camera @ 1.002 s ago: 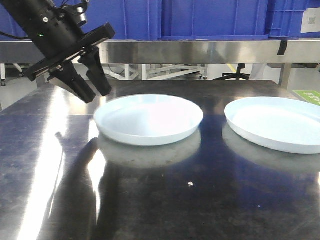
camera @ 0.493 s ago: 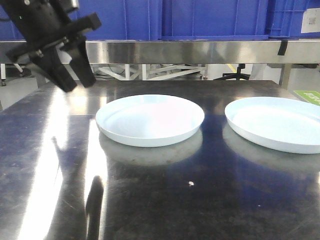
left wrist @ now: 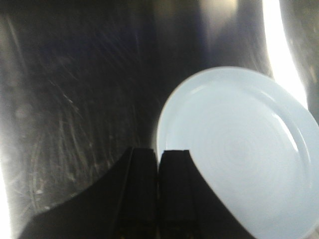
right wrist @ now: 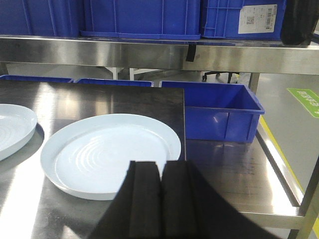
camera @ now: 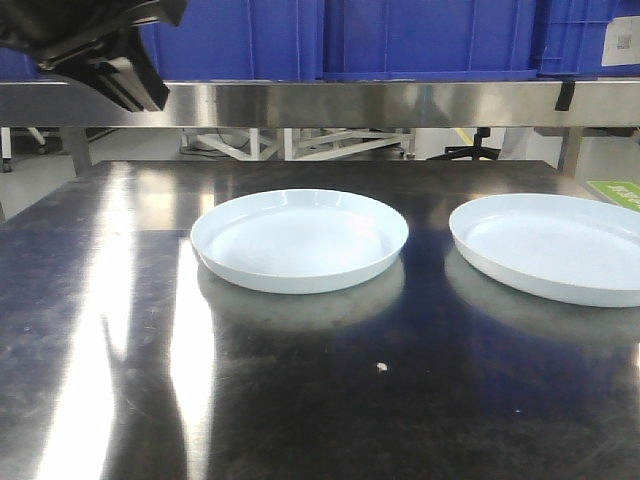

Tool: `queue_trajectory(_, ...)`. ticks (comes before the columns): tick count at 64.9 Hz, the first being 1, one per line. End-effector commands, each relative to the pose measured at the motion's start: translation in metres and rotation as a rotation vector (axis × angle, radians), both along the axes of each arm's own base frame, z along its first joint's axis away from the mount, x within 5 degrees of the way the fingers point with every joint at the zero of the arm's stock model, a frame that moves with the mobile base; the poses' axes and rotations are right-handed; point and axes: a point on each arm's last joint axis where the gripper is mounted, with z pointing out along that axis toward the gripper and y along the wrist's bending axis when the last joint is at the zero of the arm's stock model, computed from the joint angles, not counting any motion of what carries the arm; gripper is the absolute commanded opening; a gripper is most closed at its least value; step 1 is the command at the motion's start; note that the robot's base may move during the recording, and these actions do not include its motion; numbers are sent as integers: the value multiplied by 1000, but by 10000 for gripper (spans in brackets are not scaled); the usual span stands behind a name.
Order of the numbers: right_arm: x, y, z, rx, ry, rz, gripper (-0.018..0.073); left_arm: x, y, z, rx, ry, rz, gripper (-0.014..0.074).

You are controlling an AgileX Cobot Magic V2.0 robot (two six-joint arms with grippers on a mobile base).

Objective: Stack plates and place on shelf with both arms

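One large round glossy white plate and a second plate like it lie apart on the dark steel counter, not yet stacked. The left hand hangs high over the first plate's edge. The right hand hovers before the second plate. Both hands are pressed closed and empty, the left drawing up and away from its plate. The brushed steel shelf stands behind.
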Motion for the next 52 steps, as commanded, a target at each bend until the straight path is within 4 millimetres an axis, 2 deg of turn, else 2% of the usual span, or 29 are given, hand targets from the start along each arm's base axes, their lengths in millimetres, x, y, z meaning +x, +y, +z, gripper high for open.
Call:
queue_trajectory(1, -2, 0, 9, -8, -110, -6, 54, -14, 10, 27, -97, -263, 72, 84)
queue_trajectory(13, -2, 0, 9, -8, -110, -6, 54, -54, 35, 24, -153, -489, 156, 83)
queue_trajectory(26, -2, 0, 9, -8, -110, -6, 54, -115, 63, 26, -163, -630, 158, 82)
queue_trajectory(39, -2, 0, 9, -8, -110, -6, 54, -164, 80, 24, -141, -688, 112, 82)
queue_trajectory(52, -2, 0, 9, -8, -110, -6, 54, -199, 97, 27, -131, -694, 113, 82)
